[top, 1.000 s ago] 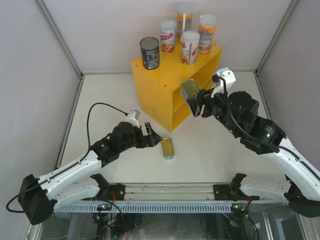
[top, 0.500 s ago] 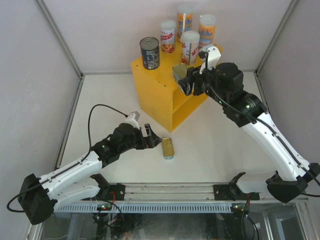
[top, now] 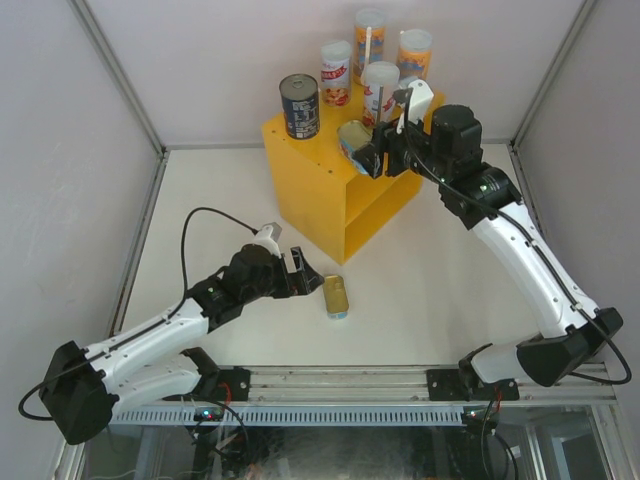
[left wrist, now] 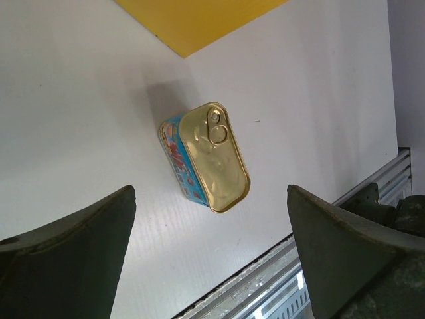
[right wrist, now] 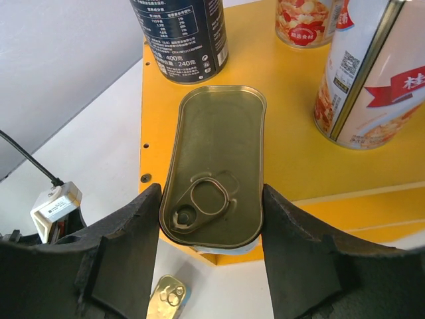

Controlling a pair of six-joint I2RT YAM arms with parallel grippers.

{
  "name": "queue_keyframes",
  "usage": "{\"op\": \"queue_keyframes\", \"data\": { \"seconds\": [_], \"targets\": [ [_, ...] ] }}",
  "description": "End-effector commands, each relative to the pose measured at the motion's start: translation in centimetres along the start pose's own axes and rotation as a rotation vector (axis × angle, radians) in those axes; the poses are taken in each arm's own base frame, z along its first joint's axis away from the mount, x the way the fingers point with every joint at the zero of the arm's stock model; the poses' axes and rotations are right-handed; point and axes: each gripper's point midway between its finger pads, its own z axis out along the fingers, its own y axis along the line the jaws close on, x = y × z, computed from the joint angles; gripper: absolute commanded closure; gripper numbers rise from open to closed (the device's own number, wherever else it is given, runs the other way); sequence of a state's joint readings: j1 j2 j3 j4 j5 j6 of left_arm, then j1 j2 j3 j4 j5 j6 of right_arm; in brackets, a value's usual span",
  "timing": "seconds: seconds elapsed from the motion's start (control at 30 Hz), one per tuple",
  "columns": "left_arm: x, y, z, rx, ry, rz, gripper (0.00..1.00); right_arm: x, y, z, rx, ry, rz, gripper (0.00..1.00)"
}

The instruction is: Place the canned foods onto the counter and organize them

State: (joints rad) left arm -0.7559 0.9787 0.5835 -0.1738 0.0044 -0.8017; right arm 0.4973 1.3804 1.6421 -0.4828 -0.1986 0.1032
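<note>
Right gripper (top: 378, 160): clamped on flat gold-topped tin (right wrist: 216, 153), held over yellow counter (top: 305, 175) top, near dark round tin (top: 299, 105)
Left gripper (top: 303, 270): jaws wide, empty; second flat tin (left wrist: 207, 158) on table (left wrist: 66, 133) just ahead

"What's the raised flat tin (right wrist: 212, 173) made of?"
"Dull gold metal, smooth, with a pressed ring pull."
"And the other flat tin (left wrist: 206, 156)?"
"It has a shinier gold metal lid and glossy printed sides."
"The counter (right wrist: 285, 100)?"
"Smooth, matt yellow, plastic-looking. The table (left wrist: 66, 100) is white and faintly glossy."
</note>
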Motion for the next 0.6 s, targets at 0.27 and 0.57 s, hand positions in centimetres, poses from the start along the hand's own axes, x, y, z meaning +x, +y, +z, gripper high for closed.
{"op": "queue_keyframes", "data": {
  "seconds": [0.27, 0.57],
  "targets": [
    [-1.9, -1.6, -0.2, 0.046, -0.057, -0.028, 0.02, -5.7, 0.1, 0.0, -0.123, -0.163, -0.067, 0.69],
    [-1.6, -1.1, -0.4, 0.036, -0.062, -0.053, 0.02, -5.7, -0.9, 1.1, -0.149, -0.135, -0.066, 0.64]
  ]
}}
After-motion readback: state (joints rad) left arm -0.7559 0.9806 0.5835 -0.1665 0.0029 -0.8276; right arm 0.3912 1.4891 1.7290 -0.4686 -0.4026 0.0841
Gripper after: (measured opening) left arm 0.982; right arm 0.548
